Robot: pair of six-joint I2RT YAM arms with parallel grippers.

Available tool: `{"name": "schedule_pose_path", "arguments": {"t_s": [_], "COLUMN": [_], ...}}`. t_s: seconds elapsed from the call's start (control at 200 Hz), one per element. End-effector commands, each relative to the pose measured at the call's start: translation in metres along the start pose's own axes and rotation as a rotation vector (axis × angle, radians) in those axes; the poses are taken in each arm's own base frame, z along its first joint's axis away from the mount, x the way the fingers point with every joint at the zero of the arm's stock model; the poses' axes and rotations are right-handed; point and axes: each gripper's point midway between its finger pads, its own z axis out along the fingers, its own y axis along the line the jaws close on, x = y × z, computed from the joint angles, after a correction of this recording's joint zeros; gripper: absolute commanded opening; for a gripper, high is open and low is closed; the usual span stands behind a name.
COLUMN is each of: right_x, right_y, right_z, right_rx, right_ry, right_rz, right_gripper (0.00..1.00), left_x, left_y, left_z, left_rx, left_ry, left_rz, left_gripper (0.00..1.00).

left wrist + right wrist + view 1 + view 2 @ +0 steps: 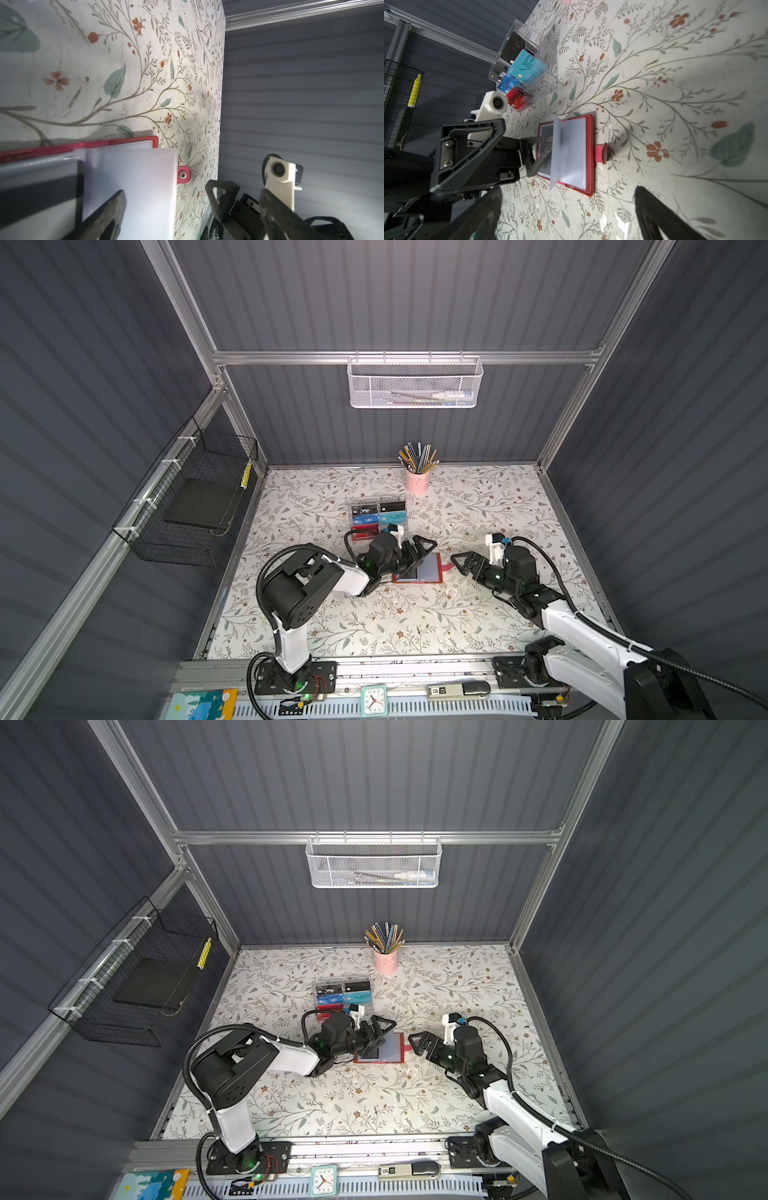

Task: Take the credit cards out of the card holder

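The red leather-look booklet card holder (pixel 430 568) lies open and flat near the middle of the floral-printed tabletop (pixel 374 622). Its snap tab (pixel 601 152) points toward the right arm. One clear blue-grey plastic sleeve (pixel 557 149) stands up from the spine. On the page beside it a thin dark credit card (pixel 39 197) shows through its pocket, not yet out.

The left end effector (pixel 419 558) hangs over that page with its jaws spread wide and nothing held. One finger (pixel 537 164) looks to rest at the foot of the raised sleeve. The right end effector (pixel 459 566) hovers just beside the tab, equally wide and empty.

The step in hand is probably reaching that card. The sleeves are slick, floppy film, while the card is stiff, flat and flush in its pocket, so a straight pinch would likely catch film too. It would be better to pin the red cover with one arm, slide the card toward the pocket's mouth, then close on its bare edge only. The holder looks light and may skate on the smooth tabletop.

Behind it stands a clear hard-plastic compartmented box (pixel 550 62) with more cards upright inside.
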Motion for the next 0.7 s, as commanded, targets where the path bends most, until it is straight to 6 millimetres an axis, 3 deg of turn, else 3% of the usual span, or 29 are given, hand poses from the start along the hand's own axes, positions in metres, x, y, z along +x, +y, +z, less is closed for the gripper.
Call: {"name": "schedule_pose_path", "arguments": {"t_s": [0.0, 0.12, 0.355, 0.54, 0.695], "right_x": [0.007, 0.009, 0.017, 0.022, 0.030], "right_y": [-0.009, -0.002, 0.021, 0.049, 0.057], "right_z": [-0.005, -0.005, 0.008, 0.025, 0.046], "right_rx": [0.042, 0.010, -0.041, -0.132, -0.165], "right_ry": [0.024, 0.036, 0.079, 0.125, 0.185], "right_rz": [-0.016, -0.023, -0.087, -0.126, -0.122], "right_gripper": [0.99, 0.99, 0.99, 0.99, 0.92], "left_x": [-0.003, -0.011, -0.038, -0.031, -0.027], "left_y": [-0.002, -0.004, -0.016, -0.009, 0.004], "left_z": [0.000, -0.014, -0.064, -0.068, -0.065], "left_rx": [0.011, 0.010, 0.028, 0.023, 0.015], "left_ry": [-0.016, -0.039, -0.094, -0.066, -0.057], "left_rz": [0.003, 0.011, 0.023, 0.034, 0.013], "left_gripper": [1.00, 1.00, 1.00, 1.00, 1.00]}}
